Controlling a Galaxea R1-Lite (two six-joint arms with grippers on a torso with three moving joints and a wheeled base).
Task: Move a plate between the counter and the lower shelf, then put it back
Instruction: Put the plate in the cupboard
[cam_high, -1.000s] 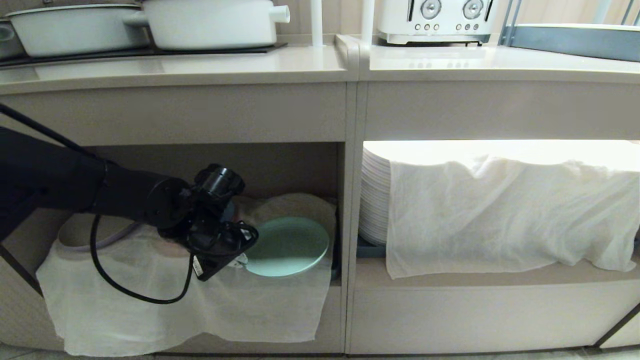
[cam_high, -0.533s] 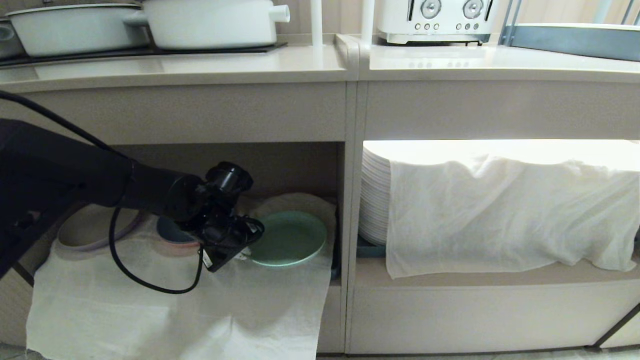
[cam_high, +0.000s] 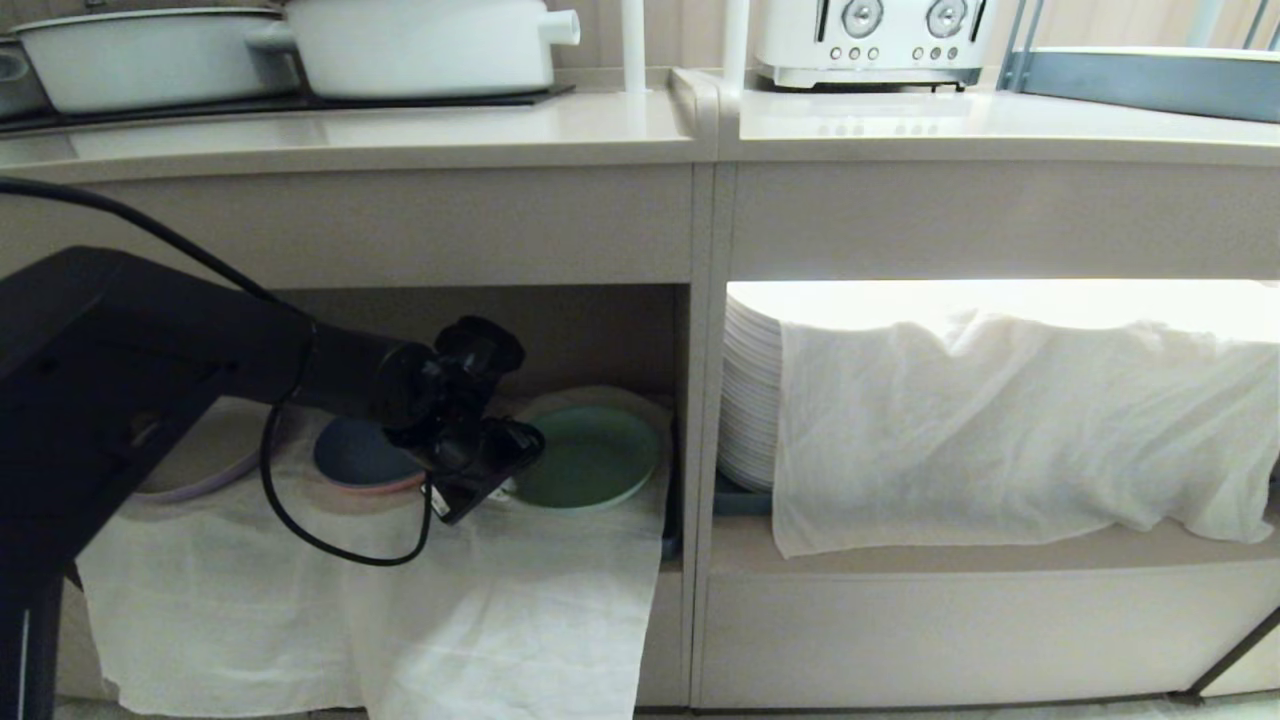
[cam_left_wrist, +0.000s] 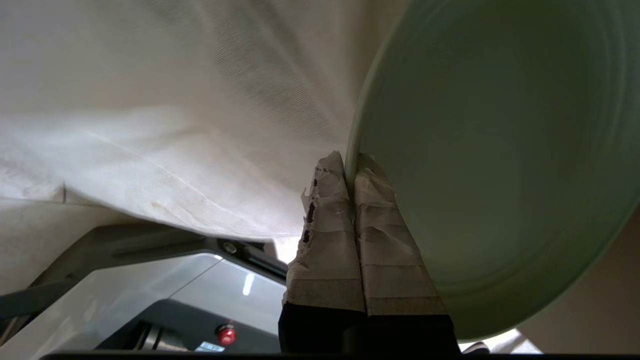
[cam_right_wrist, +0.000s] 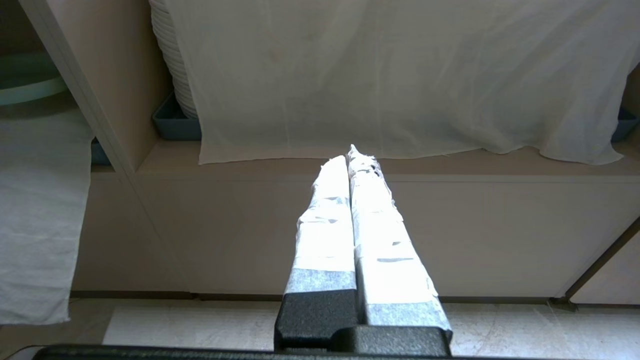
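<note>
Plate (cam_high: 590, 455) now sits deeper in the lower shelf (cam_high: 560, 350) than a second ago: it has travelled rearward and lost most of its tilt, lying nearly flat over the gauzy cloth (cam_high: 540, 590). Left gripper (cam_high: 497, 487) has advanced with it, fingers pinched tight on the near rim. Wrist view confirms the taped fingers (cam_left_wrist: 327, 200) clamped on the plate's edge. Whether the underside already touches the cloth cannot be told; probably just above. Blue plate (cam_high: 360, 455) lies beside, apart. Judgement: shelf placement nearly complete, release next, then return to the counter (cam_high: 400, 135). Right gripper (cam_right_wrist: 352, 159) parked outside, fingers together, empty.
</note>
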